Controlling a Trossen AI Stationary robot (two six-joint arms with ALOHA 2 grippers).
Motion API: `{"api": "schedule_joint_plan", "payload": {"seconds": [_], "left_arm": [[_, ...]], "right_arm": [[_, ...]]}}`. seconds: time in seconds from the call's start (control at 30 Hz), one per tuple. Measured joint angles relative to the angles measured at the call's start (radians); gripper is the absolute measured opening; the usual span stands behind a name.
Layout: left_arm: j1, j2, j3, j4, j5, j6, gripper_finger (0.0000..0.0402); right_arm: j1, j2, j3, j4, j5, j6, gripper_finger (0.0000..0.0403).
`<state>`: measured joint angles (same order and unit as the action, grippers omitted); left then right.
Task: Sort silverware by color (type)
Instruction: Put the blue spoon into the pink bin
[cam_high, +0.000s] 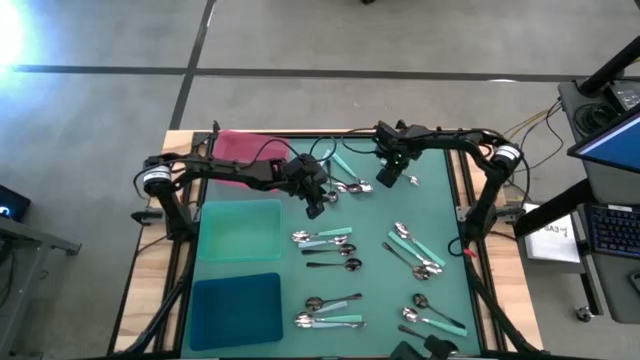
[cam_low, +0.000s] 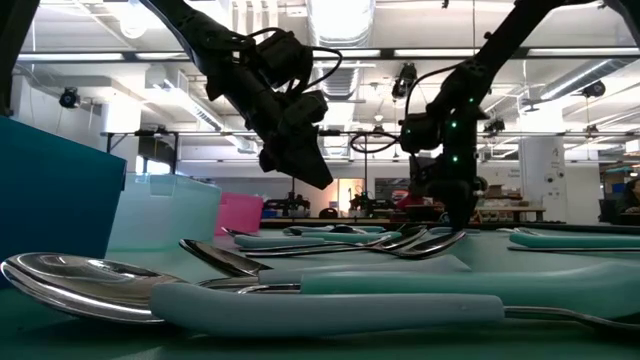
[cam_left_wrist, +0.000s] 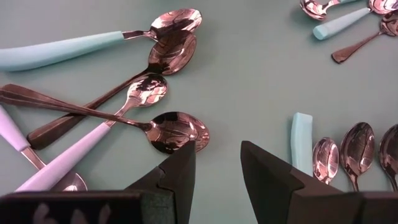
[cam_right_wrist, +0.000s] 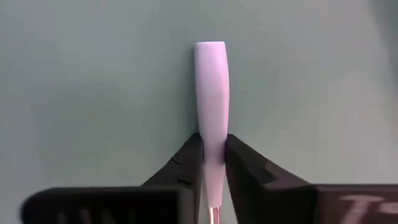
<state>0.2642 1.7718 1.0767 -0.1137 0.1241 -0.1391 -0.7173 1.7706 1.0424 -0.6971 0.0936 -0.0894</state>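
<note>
A grey concrete floor (cam_high: 330, 40) crossed by dark seam lines surrounds the pale wooden table (cam_high: 180, 140); a dark desk with a black keyboard (cam_high: 610, 228) stands to one side; long white ceiling lights (cam_low: 345, 20) glow over the open workshop.

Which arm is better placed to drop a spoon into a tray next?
Left. The right gripper is already shut on a pale-handled utensil but far from the trays; the left gripper is nearer them, open and empty above the loose spoons.

Bright overhead glare, blurred foreground spoons (cam_low: 90, 285)
</note>
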Motion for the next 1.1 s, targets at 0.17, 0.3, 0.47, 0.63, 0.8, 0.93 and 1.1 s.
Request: {"api": "schedule_joint_plan", "payload": {"seconds": [0.17, 0.3, 0.47, 0.63, 0.8, 0.93, 1.1], "left_arm": [[-0.001, 0.000, -0.009, 0.053, -0.001, 0.035, 0.0112], [-0.001, -0.001, -0.047, 0.188, -0.001, 0.049, 0.0112], [-0.001, -0.001, -0.144, 0.468, -0.001, 0.040, 0.0112], [-0.001, 0.014, -0.275, 0.866, -0.001, -0.004, 0.0112], [-0.001, 0.041, -0.383, 1.251, -0.001, -0.065, 0.0112], [-0.001, 0.089, -0.415, 1.414, -0.001, -0.137, 0.0112], [-0.002, 0.156, -0.378, 1.450, -0.001, -0.208, 0.0112]], "right_arm": [[0.000, -0.022, -0.003, 0.004, -0.005, 0.014, 0.0028], [0.004, -0.090, -0.009, 0.022, -0.020, 0.028, 0.0028], [0.019, -0.225, -0.027, 0.091, -0.122, 0.037, 0.0028], [0.066, -0.345, -0.080, 0.228, -0.275, 0.049, 0.0028], [0.140, -0.437, -0.136, 0.408, -0.358, 0.063, 0.0028], [0.224, -0.481, -0.167, 0.578, -0.374, 0.065, 0.0028], [0.305, -0.486, -0.182, 0.742, -0.365, 0.065, 0.0028]]}}
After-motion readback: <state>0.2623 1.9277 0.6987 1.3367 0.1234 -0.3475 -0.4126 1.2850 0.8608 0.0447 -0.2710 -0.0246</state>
